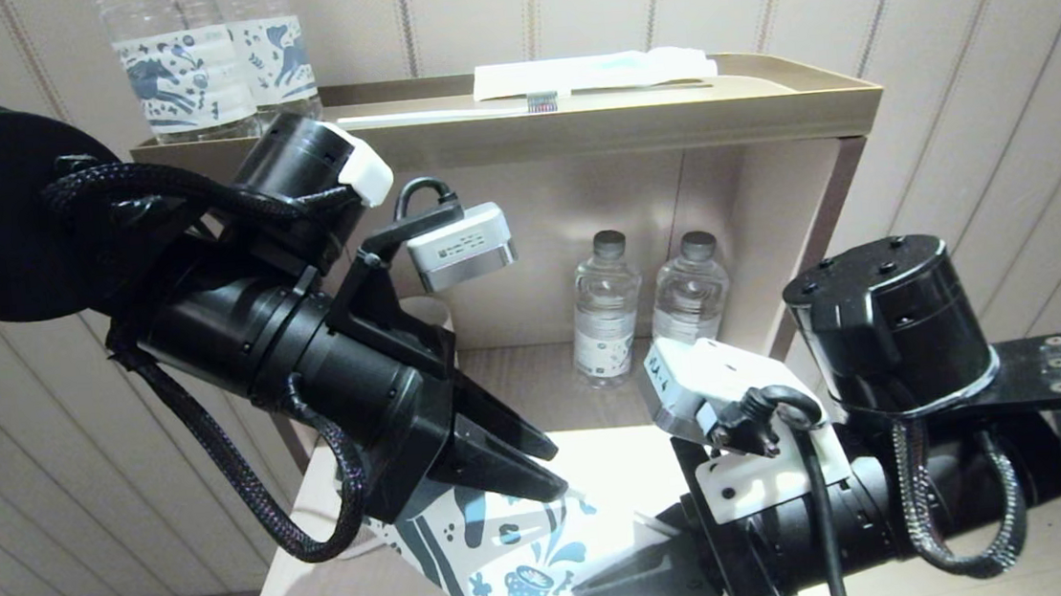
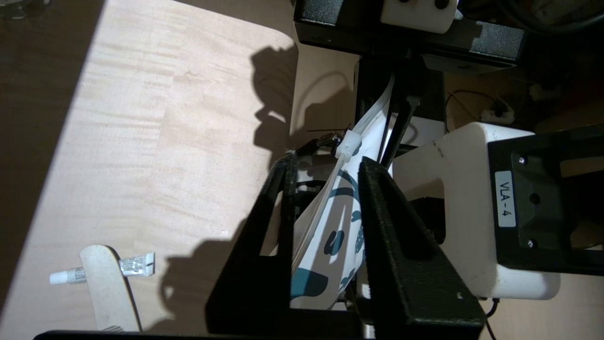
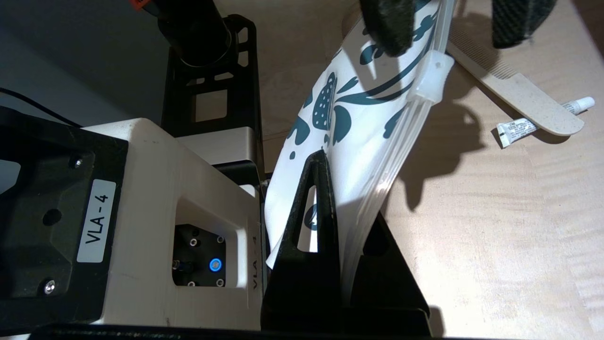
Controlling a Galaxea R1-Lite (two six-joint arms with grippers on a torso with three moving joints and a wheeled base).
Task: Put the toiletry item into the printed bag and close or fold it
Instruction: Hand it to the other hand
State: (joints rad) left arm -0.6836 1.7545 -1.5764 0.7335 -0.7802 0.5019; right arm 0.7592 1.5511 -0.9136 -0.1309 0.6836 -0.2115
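Up close, grips the printed pouch [image 1: 516, 568] in the right hand [image 1: 604, 587], fingers pinched flat on one end, pouch raised over the table [image 3: 495, 245]. Straddles the other end with the left hand [image 1: 551, 474], fingers parted: one in front of the printed face, the other standing well off beyond the zip edge, no squeeze on it. Shows the white zip slider [image 3: 432, 75] on the zip edge between the two hands, nearer the left one. Spots the white comb [image 3: 519, 89] lying flat on the table, outside the pouch, near its zip edge and the left fingers. Sees the comb's handle lying across a small white tube [image 3: 514, 126]. Further back, picks out two water bottles [image 1: 647, 307] upright in the shelf recess and a toothbrush [image 1: 447, 112] up on the tray [image 1: 763, 105].
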